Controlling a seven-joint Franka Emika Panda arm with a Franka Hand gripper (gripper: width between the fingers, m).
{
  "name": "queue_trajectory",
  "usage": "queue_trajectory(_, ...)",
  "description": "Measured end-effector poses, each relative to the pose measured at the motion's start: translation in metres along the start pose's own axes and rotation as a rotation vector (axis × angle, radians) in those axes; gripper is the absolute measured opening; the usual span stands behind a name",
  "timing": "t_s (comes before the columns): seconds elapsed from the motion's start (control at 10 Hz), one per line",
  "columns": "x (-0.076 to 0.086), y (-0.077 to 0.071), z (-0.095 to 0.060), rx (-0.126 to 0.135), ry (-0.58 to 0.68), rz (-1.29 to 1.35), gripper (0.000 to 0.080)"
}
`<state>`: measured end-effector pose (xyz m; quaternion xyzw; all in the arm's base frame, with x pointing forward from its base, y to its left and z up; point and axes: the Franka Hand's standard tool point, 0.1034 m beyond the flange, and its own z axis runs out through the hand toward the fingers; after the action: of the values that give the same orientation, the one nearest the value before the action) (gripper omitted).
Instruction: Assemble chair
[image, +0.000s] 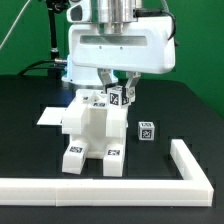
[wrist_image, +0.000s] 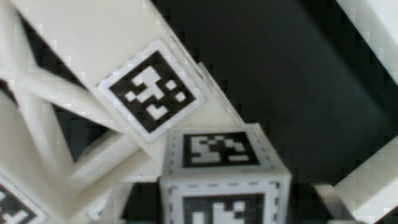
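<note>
The chair (image: 90, 135) stands mid-table as a white blocky assembly with black-and-white tags on its feet. At its top right corner a small tagged block sits, and my gripper (image: 117, 92) comes down from above and is shut on it. In the wrist view the block (wrist_image: 222, 150) fills the space between my fingers (wrist_image: 352, 195), with my gripper (wrist_image: 222, 206) around its sides. Beside it runs the X-braced panel (wrist_image: 54, 100), its bars crossing diagonally. Where the block meets the seat is hidden.
A loose small tagged block (image: 145, 130) lies on the black table on the exterior view's right of the chair. The long white L-shaped rail (image: 190, 165) borders the front and right. The marker board (image: 48, 116) lies flat behind the chair on the left.
</note>
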<state>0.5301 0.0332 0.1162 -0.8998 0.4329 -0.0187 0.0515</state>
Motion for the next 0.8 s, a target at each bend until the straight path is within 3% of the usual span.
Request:
queue_trajectory(0.3, -0.0012, -0.0011, 0.0000, 0.007, -0.008, 0.169, 0.0284)
queue_trajectory(0.5, -0.0015, -0.0013, 0.0001, 0.008, -0.008, 0.117, 0.0549)
queue_trajectory(0.6, -0.0025, -0.0036, -0.0005, 0.006, -0.007, 0.018, 0.0549)
queue_trajectory(0.7, -0.0006, -0.0071, -0.0015, 0.006, 0.001, -0.231, 0.0628)
queue_trajectory(0.8, -0.0022, -0.0071, 0.0008, 0.003, -0.002, -0.447, 0.0643)
